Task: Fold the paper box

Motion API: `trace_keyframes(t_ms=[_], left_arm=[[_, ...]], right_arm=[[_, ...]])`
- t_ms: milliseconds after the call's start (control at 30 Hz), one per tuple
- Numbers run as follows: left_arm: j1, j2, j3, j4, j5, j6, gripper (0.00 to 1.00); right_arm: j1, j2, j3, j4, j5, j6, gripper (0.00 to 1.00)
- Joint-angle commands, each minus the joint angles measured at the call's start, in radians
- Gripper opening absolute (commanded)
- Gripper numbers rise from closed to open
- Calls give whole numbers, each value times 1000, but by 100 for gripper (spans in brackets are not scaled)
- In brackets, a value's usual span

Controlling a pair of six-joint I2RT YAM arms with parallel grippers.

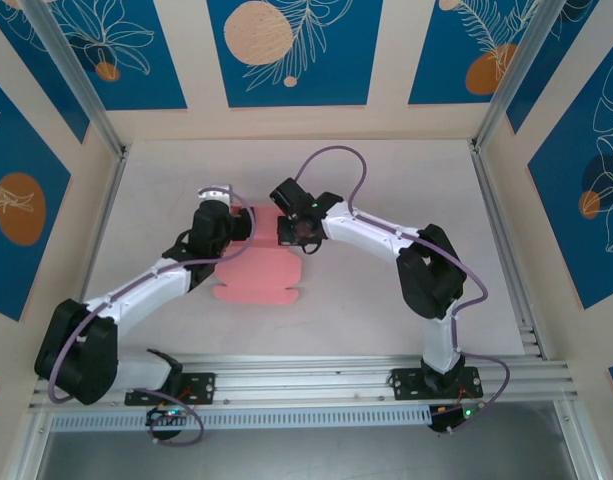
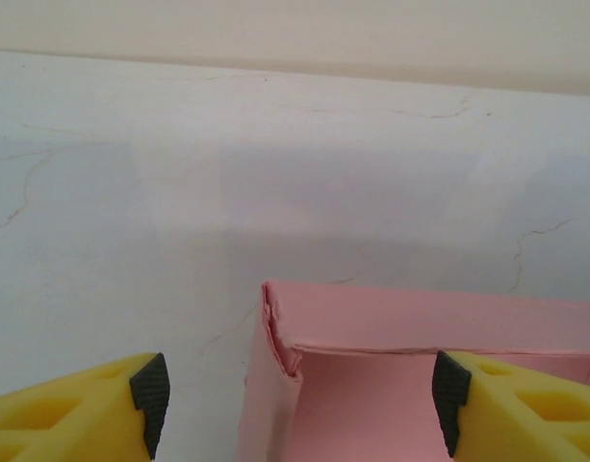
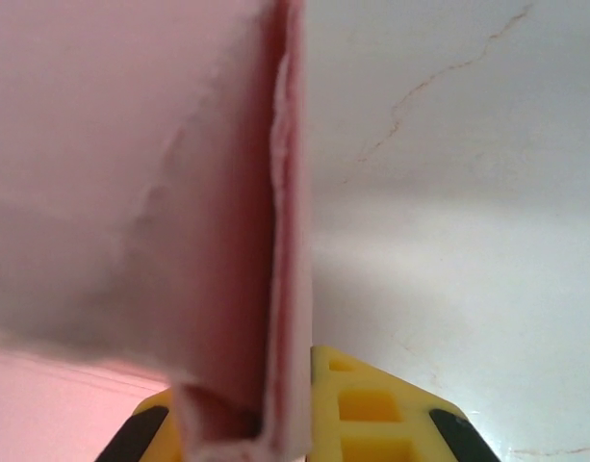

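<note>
The pink paper box (image 1: 256, 278) lies partly folded on the white table, between the two arms. My left gripper (image 1: 246, 222) hovers at its far left corner. In the left wrist view that gripper (image 2: 299, 402) is open, its yellow fingers (image 2: 150, 390) wide apart, and the box's raised corner (image 2: 391, 327) stands between them untouched. My right gripper (image 1: 291, 236) is at the box's far right end. In the right wrist view this gripper (image 3: 285, 428) is shut on an upright doubled wall of the box (image 3: 131, 192), pinched between its yellow fingers (image 3: 371, 404).
The white table surface (image 1: 386, 170) is ringed by aluminium frame rails (image 1: 501, 230) and patterned walls. A metal rail (image 1: 306, 375) carrying both arm bases runs along the near edge.
</note>
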Motion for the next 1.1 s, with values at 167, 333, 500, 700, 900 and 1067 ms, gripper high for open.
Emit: trace_keyframes(t_ms=[167,333,500,700,900,1067], left_arm=[[28,4,51,-183,77,46,76],[28,20,52,-218,89,47,71],[28,38,43,-246,83,47,57],[29,63,34,-259,69,41,53],[28,83,28,-260,50,39,47],[27,110,20,-227,14,36,34]], right_arm=[[-13,3,63,-92,-30,-41,0],[-15,1,78,-106,-30,-41,0],[-16,5,87,-106,-33,-40,0],[-16,6,92,-104,-33,-38,0],[-16,1,91,-100,-36,-37,0],[-14,-6,91,-95,-45,-35,0]])
